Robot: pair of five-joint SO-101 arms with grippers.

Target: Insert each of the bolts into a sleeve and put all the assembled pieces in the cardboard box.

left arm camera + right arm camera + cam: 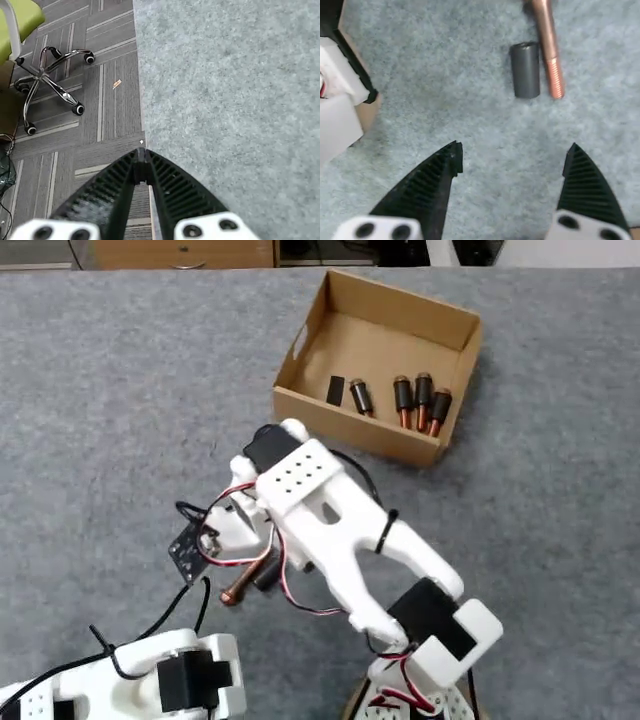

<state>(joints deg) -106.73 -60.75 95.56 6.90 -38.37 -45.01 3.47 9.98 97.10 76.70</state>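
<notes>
A copper bolt [547,50] and a short black sleeve [526,70] lie side by side on the grey carpeted table, apart from each other. My right gripper [512,152] hangs open a little short of them, with nothing between its fingers. From above, the bolt [240,587] and sleeve [266,573] lie under the right arm [330,530]. The cardboard box [300,390] stands at the far side and holds several assembled pieces [423,400] and one loose black sleeve [336,390]. My left gripper [141,156] is shut and empty, over the table's edge.
The left arm [180,675] sits folded at the near left corner. Past the table's edge [140,100] are the floor and an office chair's base [50,75]. Bare carpet spreads to the left of the box and to the right of the arms.
</notes>
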